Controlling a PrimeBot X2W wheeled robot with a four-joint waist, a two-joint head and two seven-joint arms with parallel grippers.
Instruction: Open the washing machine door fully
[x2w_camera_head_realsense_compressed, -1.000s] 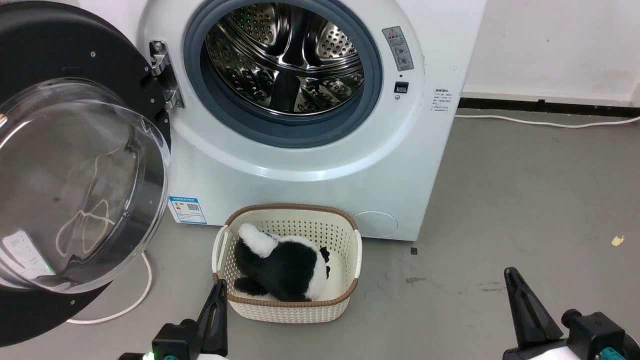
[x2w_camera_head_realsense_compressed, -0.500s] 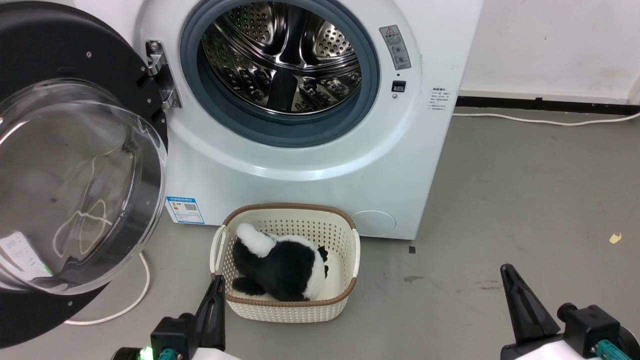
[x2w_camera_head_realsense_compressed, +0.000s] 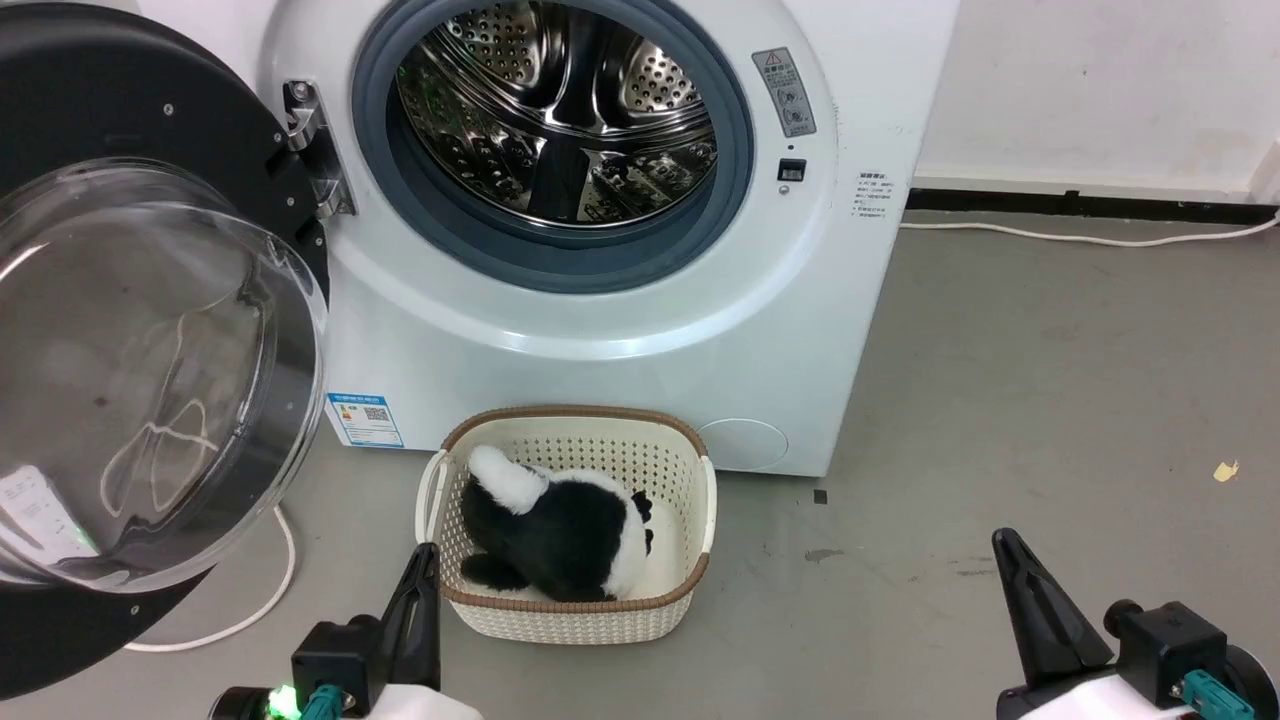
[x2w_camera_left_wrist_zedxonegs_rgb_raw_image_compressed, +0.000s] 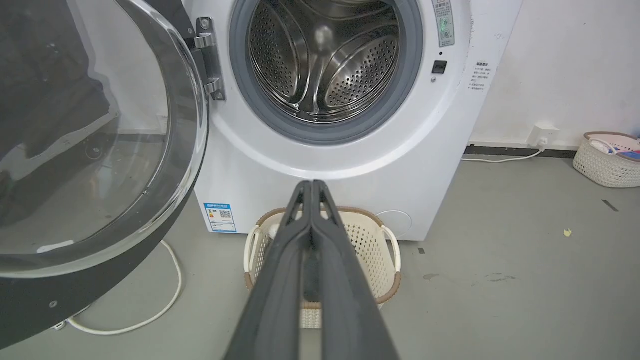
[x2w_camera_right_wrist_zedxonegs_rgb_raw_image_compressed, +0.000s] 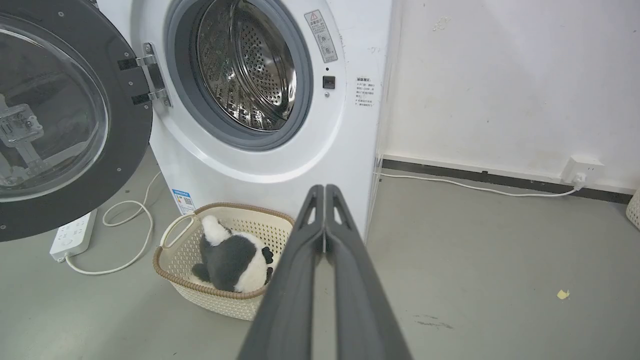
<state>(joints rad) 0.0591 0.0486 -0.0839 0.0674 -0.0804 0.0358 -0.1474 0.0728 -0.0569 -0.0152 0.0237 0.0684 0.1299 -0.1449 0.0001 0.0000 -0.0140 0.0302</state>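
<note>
The washing machine door (x2w_camera_head_realsense_compressed: 140, 90) pairs a smooth black rim with clear glossy glass on a bright metal hinge (x2w_camera_head_realsense_compressed: 312, 150). The washing machine (x2w_camera_head_realsense_compressed: 600, 340) is glossy white, its drum (x2w_camera_head_realsense_compressed: 560, 110) polished perforated steel, its seal (x2w_camera_head_realsense_compressed: 560, 268) matt grey rubber. The basket (x2w_camera_head_realsense_compressed: 570, 622) looks like cream perforated plastic, the toy (x2w_camera_head_realsense_compressed: 560, 540) fluffy plush, the floor (x2w_camera_head_realsense_compressed: 1000, 380) matt grey.

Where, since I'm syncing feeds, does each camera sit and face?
Head view: up high, looking down at washing machine, open washing machine door and basket; left tool, right tool at bottom.
Left wrist view: behind the shut left tool, facing the drum.
Right wrist view: behind the shut right tool, facing the washing machine obliquely.
Shared: all three show the basket.
</note>
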